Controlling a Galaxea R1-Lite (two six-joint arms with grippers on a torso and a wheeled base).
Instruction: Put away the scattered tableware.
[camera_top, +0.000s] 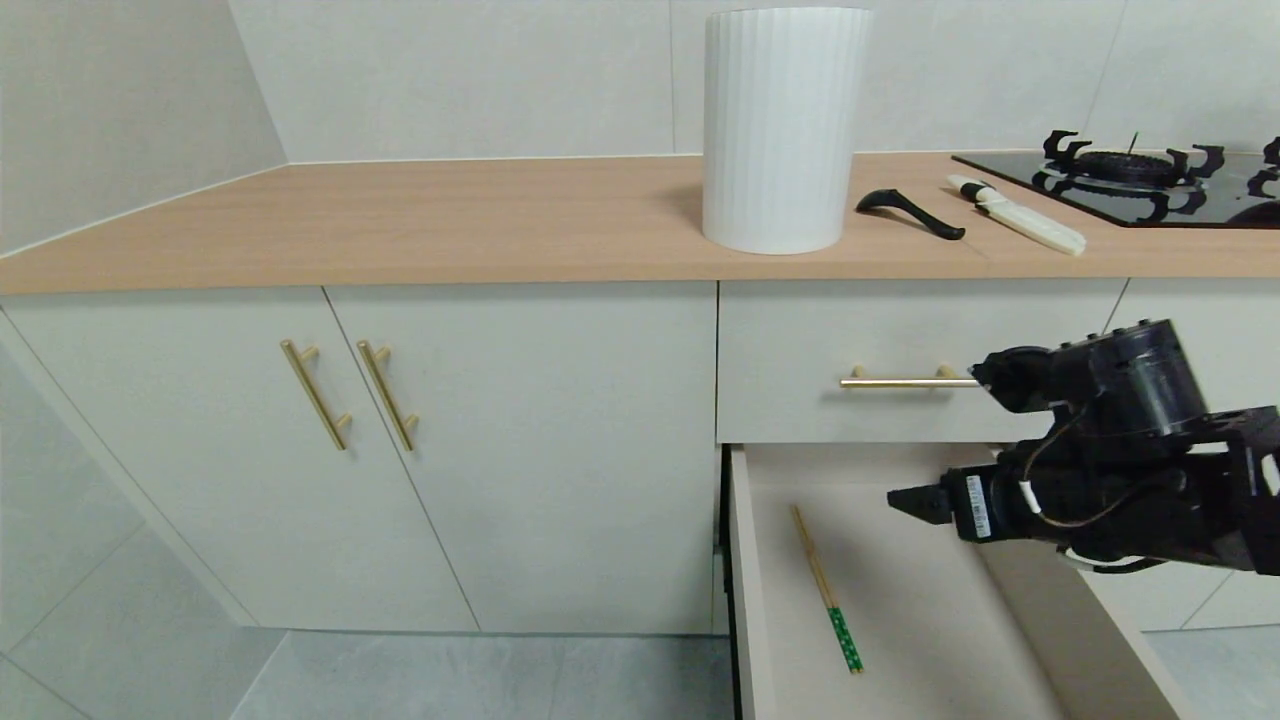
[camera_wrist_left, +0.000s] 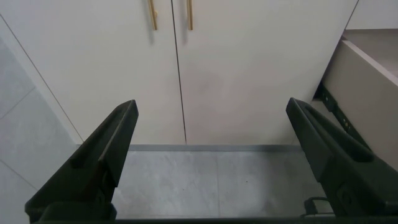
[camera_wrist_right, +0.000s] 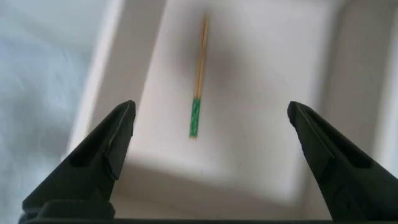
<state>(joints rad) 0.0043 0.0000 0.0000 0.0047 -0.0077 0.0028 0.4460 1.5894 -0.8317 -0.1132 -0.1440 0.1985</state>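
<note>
While both jaws wide apart, empty: one chopstick pair in one drawer.

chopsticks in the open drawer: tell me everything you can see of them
The chopsticks are a thin pair, pale wood or bamboo by the look, with green patterned ends toward the drawer's front. They lie flat and close together on the floor of the open drawer, nearer its left wall, tips angled slightly toward the back. Only the drawer floor touches them; the right gripper hangs open above, apart from them.
</note>
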